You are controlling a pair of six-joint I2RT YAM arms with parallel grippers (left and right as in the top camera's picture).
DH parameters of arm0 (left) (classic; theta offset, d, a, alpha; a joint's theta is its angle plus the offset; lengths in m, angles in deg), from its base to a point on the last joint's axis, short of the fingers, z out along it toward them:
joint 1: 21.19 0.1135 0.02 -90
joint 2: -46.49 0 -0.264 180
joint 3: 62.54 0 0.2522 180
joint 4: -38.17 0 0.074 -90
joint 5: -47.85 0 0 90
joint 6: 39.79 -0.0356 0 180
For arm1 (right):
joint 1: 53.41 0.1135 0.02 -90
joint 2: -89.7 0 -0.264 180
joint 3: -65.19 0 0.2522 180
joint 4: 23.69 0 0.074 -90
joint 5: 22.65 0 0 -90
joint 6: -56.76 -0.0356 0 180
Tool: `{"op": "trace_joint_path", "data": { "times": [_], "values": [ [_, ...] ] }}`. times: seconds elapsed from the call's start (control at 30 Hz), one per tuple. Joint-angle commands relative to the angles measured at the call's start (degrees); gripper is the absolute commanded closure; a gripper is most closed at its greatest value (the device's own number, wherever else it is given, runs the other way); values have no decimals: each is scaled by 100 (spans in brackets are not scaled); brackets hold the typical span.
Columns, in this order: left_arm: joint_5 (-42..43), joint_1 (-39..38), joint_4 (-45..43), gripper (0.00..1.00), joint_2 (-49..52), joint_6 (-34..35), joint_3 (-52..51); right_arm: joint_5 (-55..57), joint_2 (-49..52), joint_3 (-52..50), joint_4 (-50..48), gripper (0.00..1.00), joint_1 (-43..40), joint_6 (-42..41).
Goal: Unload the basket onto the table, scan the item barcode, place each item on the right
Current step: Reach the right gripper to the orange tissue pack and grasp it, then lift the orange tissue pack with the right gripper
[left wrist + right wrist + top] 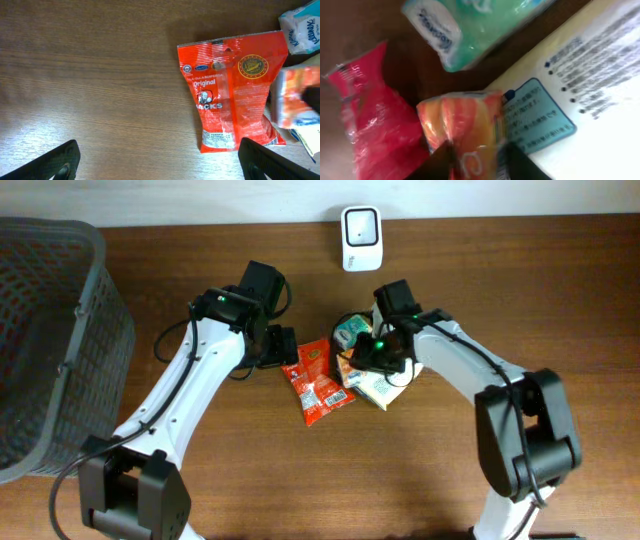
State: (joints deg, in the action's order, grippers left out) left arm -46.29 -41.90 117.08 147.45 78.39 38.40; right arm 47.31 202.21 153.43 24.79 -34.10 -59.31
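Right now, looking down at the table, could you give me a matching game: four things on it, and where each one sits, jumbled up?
Things:
1 grey basket
2 white scanner
3 red snack bag
4 orange packet

Places:
A between the fingers of the right gripper
B far edge of the table, middle
C the table's left end
D lying flat between the two arms

Pairs: 1-C; 2-B; 3-D; 4-A

The white scanner (360, 237) stands at the far edge of the tabletop, near its middle. The orange packet (462, 130), glossy and crumpled, is pinched between the fingers of the right gripper (475, 167) near the tabletop's middle, just beside the red snack bag (232, 92), which lies flat with its print up.
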Motion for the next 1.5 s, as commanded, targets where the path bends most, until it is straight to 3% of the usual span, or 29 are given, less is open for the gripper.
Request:
{"op": "trace_joint_path", "data": {
  "times": [0.0,0.03,0.17,0.3,0.33,0.4,0.5,0.73,0.77,0.87,0.97,1.03,1.13,1.3,1.47],
  "values": [
    [-85,9,13,1,57,70,-15,275,197,70,31,90,79,2],
    [-85,11,13,1,57,70,-15,269,160,83,98,96,44,2],
    [-85,11,9,1,57,70,-15,238,-160,481,1150,96,-203,50],
    [-85,9,-37,1,61,70,-15,33,-450,1311,2594,94,-483,925],
    [-85,11,-39,1,61,70,-15,33,-452,1362,2695,83,-511,1036],
    [-85,11,-55,1,61,70,-15,66,-422,1360,2739,48,-525,1154],
    [-83,11,-74,1,61,70,-15,278,-291,1355,2726,26,-470,1145],
    [-85,9,-59,1,61,68,-15,286,-240,1355,2697,18,-466,1099],
    [-85,11,-59,1,61,68,-15,310,-240,1355,2688,0,-466,1058],
    [-85,11,-57,1,61,68,-15,317,-240,1349,2704,2,-446,1126],
    [-87,11,-59,1,61,68,-15,317,-240,1274,2824,16,-271,1714],
    [-87,11,-61,1,61,68,-15,179,-240,1198,2979,33,-83,1705],
    [-87,11,-63,1,61,68,-15,372,-240,1198,3051,34,238,1840],
    [-260,74,-4,1,61,83,-15,2269,-240,1082,3185,34,813,1810],
    [426,664,120,1,61,133,-15,2892,-240,682,2782,36,881,1683]
  ]
}}
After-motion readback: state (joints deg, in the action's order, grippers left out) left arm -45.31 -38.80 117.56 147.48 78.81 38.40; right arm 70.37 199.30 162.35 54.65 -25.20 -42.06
